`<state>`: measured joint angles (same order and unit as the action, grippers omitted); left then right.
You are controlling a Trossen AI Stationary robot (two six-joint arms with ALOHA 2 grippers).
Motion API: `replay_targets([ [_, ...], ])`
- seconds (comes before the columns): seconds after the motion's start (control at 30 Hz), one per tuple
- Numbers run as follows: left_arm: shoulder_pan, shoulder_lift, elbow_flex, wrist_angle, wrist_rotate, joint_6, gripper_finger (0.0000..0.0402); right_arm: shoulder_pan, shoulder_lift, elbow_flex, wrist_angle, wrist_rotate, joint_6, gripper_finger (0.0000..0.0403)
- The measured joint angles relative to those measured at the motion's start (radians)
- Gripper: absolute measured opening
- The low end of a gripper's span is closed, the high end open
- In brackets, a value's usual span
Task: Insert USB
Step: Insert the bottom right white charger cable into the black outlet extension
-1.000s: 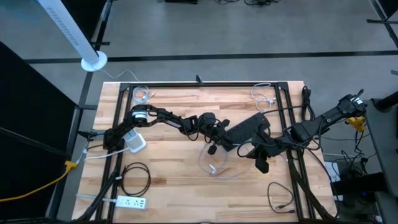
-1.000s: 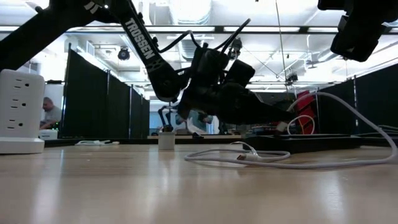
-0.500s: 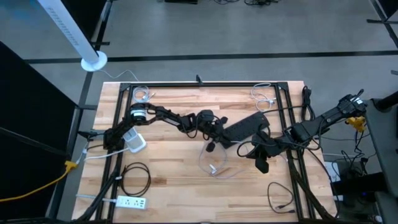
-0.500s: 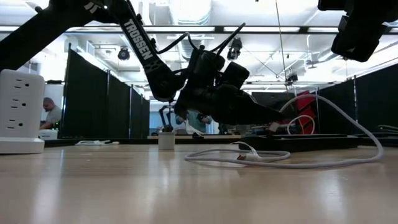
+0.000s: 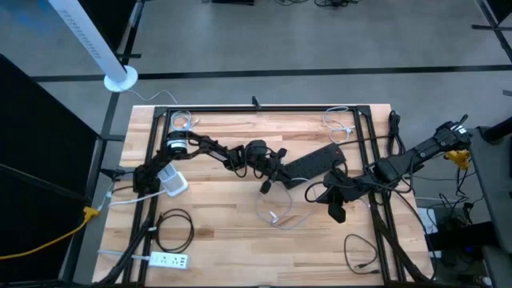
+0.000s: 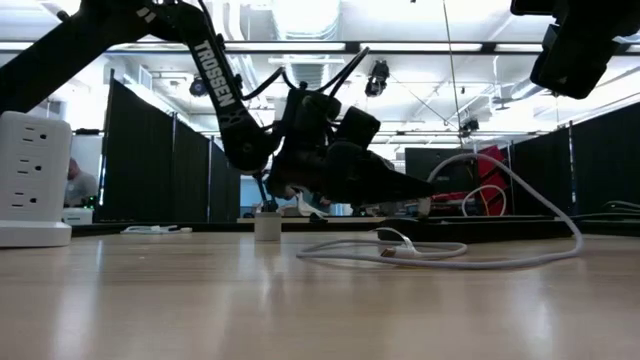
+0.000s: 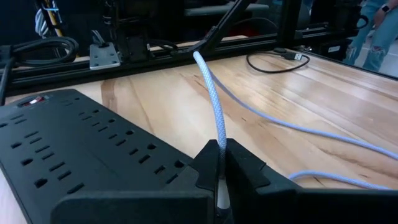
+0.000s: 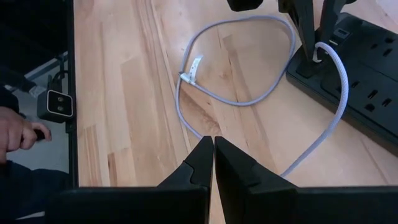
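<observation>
Left gripper [image 7: 219, 180] pinching white USB cable [image 7: 211, 106], black power strip [image 7: 74, 149] just beside, right gripper [image 8: 213, 163] closed empty above cable loop.

cable [image 8: 333, 74]: pale braided grey | power strip [image 7: 74, 155]: black | table [image 5: 224, 240]: light wood

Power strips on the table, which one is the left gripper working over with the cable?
The black power strip at mid-table. The left gripper, shut on the grey braided cable, sits at its end; the white power strip lies untouched near the front-left corner.
</observation>
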<state>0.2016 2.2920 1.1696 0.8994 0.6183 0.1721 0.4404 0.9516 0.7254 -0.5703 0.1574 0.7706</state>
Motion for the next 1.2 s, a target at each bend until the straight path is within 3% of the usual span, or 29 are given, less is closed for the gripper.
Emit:
replay_targets([
  [1.03, 0.021, 0.000, -0.007, -0.094, -0.051, 0.016, 0.0001, 0.000, 0.000, 0.000, 0.008, 0.001, -0.002, 0.0000],
  [1.2, 0.019, -0.012, -0.004, -0.103, -0.115, 0.001, 0.0025, 0.000, 0.000, 0.000, 0.008, -0.001, -0.008, 0.0000],
])
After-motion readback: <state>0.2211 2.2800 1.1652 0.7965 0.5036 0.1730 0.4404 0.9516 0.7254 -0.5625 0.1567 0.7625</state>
